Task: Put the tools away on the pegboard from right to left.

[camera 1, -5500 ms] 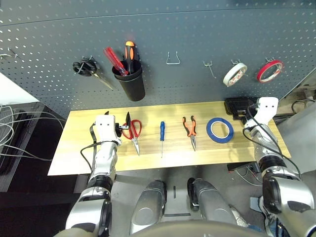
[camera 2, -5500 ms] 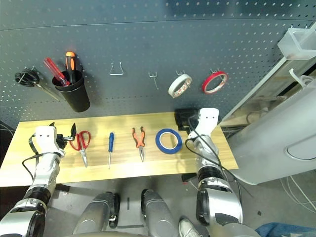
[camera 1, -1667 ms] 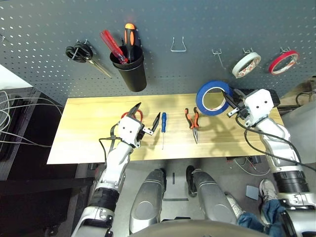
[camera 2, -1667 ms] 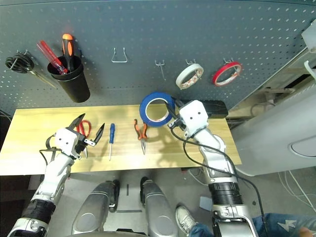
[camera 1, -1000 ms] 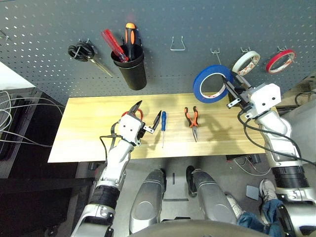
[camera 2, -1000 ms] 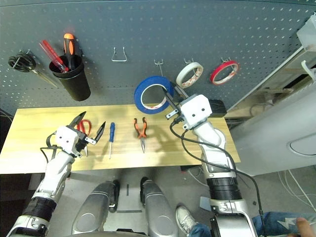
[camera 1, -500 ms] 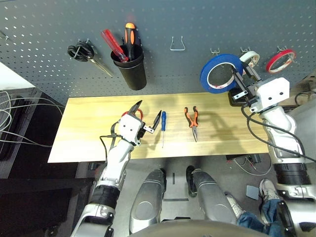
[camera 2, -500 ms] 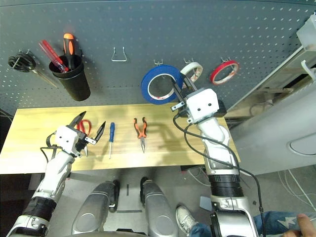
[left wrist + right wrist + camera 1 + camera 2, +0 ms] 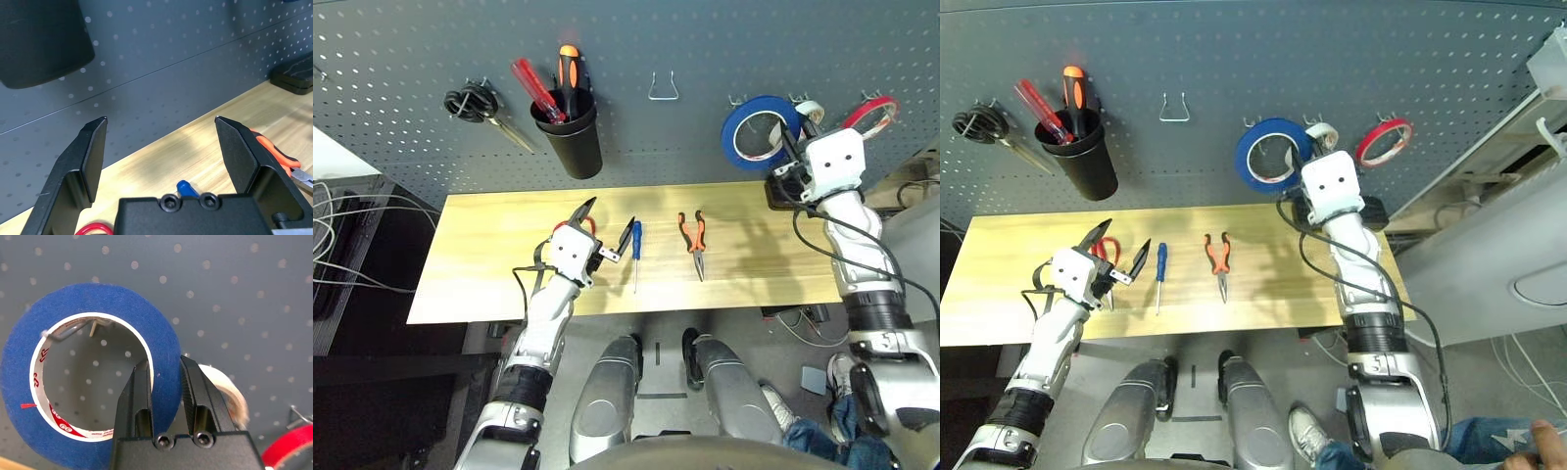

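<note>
Your right gripper (image 9: 164, 382) pinches the band of the blue tape roll (image 9: 58, 377), one finger inside the ring and one outside. The roll is up against the pegboard (image 9: 705, 39), its open face flat to the panel, and a metal hook (image 9: 73, 330) shows through its hole near the upper inner rim. Whether the roll bears on the hook you cannot tell. It sits just beside the white tape roll (image 9: 1324, 132), with the red tape roll (image 9: 1383, 143) further toward the pegboard's right edge.

Your left gripper (image 9: 161, 147) has its fingers spread wide with nothing between them. It hovers well above the worktop (image 9: 489, 264) toward the left end, above the red-handled scissors (image 9: 1104, 252).

Three tools lie on the worktop, each with its long axis running front to back:
- The scissors have their handles toward the pegboard and their blades toward the front edge.
- The slim blue-handled screwdriver (image 9: 635, 245) lies just right of the scissors, handle toward the pegboard, shaft pointing to the front edge.
- The orange-and-black pliers (image 9: 693, 240) lie near the middle, handles toward the pegboard, nose pointing to the front edge.
</note>
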You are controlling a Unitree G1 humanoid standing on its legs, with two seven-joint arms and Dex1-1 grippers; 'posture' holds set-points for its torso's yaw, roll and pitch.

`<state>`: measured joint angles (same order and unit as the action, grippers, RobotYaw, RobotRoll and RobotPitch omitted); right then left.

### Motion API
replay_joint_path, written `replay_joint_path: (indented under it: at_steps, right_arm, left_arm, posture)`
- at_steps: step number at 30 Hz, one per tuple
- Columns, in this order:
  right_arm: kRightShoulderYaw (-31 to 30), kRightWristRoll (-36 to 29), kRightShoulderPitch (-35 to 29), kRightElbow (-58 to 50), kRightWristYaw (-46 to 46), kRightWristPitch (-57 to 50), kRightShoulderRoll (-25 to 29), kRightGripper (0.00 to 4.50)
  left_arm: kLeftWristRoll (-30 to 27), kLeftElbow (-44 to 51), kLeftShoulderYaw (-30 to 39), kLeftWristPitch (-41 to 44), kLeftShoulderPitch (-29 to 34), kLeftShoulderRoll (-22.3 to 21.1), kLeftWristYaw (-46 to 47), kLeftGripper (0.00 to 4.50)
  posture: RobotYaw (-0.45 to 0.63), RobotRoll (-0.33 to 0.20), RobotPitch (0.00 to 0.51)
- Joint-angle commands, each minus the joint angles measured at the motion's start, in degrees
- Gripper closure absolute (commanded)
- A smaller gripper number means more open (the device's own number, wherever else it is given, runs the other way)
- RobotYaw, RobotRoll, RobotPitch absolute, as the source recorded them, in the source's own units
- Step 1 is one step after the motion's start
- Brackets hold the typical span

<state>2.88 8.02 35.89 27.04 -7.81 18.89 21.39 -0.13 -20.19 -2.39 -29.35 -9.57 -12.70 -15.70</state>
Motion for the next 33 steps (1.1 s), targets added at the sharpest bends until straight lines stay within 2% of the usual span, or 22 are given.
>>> replay_joint_path:
  at_steps: [1,7,12,18,23,26,29,33]
  right_arm:
    - [-1.1,0.6,1.2,4.8,0.2,2.2,-0.4,3.77]
    - [-2.1,0.4,4.1,10.5,-0.4,4.8,-0.8,3.77]
    - [-2.0,-1.3,0.8,7.3,-2.9,4.9,-0.8,2.08]
    - [-0.4,-5.2,-9.1,-7.5,-7.1,0.4,1.0,0.12]
    - [0.8,-9.1,-20.2,-23.8,-10.0,-7.0,2.4,0.05]
    - [0.4,-10.6,-25.6,-28.5,-11.2,-12.5,1.9,0.05]
    - [-0.5,-11.7,-28.0,-29.3,-11.6,-17.8,0.2,0.05]
    - [-2.2,-11.1,-26.6,-27.3,-10.7,-24.9,-2.9,0.05]
  left_arm:
    - [0.6,-0.7,-0.1,0.1,1.0,0.0,0.0,0.0]
    - [0.7,-0.3,0.1,0.2,1.6,0.0,0.3,0.0]
    - [0.9,0.0,0.1,0.3,1.8,0.1,0.6,0.0]
    - [0.9,0.4,-0.3,0.2,1.8,-0.5,-0.5,0.0]
    - [0.3,0.9,-1.6,0.7,1.6,-1.3,-3.6,0.0]
    - [0.0,1.8,-2.9,2.1,1.4,-1.6,-6.0,0.0]
    - [0.3,2.6,-4.2,4.4,1.0,-1.7,-7.7,0.0]
    - [0.7,3.9,-5.5,7.5,0.5,-1.7,-9.0,0.0]
  posture:
    - [0.1,0.0,0.246]
    - [0.11,0.0,0.247]
    - [0.11,0.0,0.248]
    - [0.1,0.0,0.256]
    - [0.08,0.0,0.263]
    - [0.07,0.0,0.264]
    - [0.07,0.0,0.265]
    - [0.08,0.0,0.271]
